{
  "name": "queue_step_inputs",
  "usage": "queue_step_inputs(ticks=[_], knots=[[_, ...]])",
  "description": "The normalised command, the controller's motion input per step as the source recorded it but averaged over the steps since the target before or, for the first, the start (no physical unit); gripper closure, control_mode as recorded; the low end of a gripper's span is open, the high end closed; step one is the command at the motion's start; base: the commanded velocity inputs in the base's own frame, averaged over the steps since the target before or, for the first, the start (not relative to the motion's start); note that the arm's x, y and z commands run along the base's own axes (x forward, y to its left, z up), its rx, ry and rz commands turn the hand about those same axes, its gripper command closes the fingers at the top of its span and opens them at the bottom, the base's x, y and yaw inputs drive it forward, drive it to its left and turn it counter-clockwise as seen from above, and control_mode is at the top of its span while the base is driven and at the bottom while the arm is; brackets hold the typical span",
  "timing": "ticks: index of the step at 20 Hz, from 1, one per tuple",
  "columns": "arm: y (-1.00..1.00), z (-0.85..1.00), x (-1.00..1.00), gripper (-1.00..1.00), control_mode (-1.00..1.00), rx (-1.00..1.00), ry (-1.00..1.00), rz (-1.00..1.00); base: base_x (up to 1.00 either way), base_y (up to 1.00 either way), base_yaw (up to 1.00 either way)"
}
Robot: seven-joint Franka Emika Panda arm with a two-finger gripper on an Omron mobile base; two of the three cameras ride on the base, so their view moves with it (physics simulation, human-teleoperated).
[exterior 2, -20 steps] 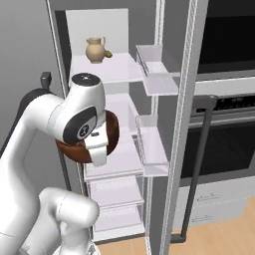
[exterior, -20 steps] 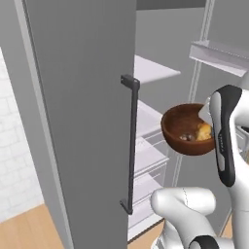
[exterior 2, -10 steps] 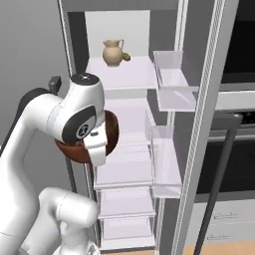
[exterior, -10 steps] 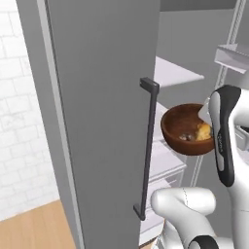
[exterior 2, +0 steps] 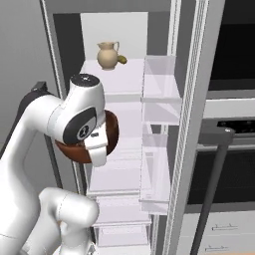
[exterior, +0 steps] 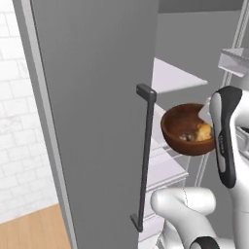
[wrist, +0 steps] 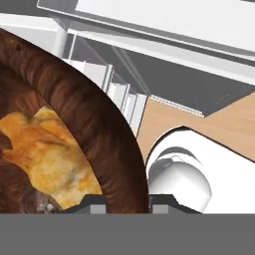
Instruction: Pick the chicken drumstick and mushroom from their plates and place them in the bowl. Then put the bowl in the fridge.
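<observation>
A: What is the gripper (wrist: 124, 201) doing?

B: Clamped on the rim of the bowl (exterior: 187, 129); in the hand view the wooden wall runs down between the two finger tips at six o'clock, one tip either side of it.

A: And the food?

B: Inside the bowl; the drumstick (wrist: 47, 154) lies golden at about eight o'clock in the hand view, and in the left base view it sits at three o'clock in the bowl, with the mushroom (exterior: 185, 137), a small grey lump, just beside it at the bottom.

A: How will it carry?

B: My guess is stiff and fairly light; wood will not flex or crack, but a pinch on one side of the rim lets the far side sag, so I would keep it level; the two loose pieces could roll if it tips. The rim is the only sensible hold; the outer wall is too wide for these fingers.

A: Where is it all?

B: Held in the air in front of the open fridge (exterior 2: 127, 84), level with the middle shelves (exterior 2: 117, 177); those are flat, white and bare, so there seems room to set it down. A jug (exterior 2: 106, 55) stands on the top shelf at twelve o'clock in the right base view; the grey door (exterior: 97, 112) with its dark bar handle (exterior: 144, 160) stands open at nine o'clock from the bowl; a black oven (exterior 2: 229, 134) sits at three o'clock; wooden floor (exterior: 29, 231) below.
</observation>
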Motion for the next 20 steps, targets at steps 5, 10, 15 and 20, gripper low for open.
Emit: queue_step_inputs(ticks=[5,10,15,20], knots=[[0.00,-0.03,0.12,1.00,-1.00,0.00,-0.02,0.00,0.46,0.11,0.00],[-0.01,-0.19,0.47,1.00,-1.00,0.07,-0.15,-0.06,0.00,0.00,0.00],[0.09,-0.25,0.46,1.00,-1.00,0.08,-0.16,-0.22,0.00,0.00,0.00],[0.05,-0.28,0.15,1.00,-1.00,0.21,-0.15,-0.24,0.00,0.00,0.00]])
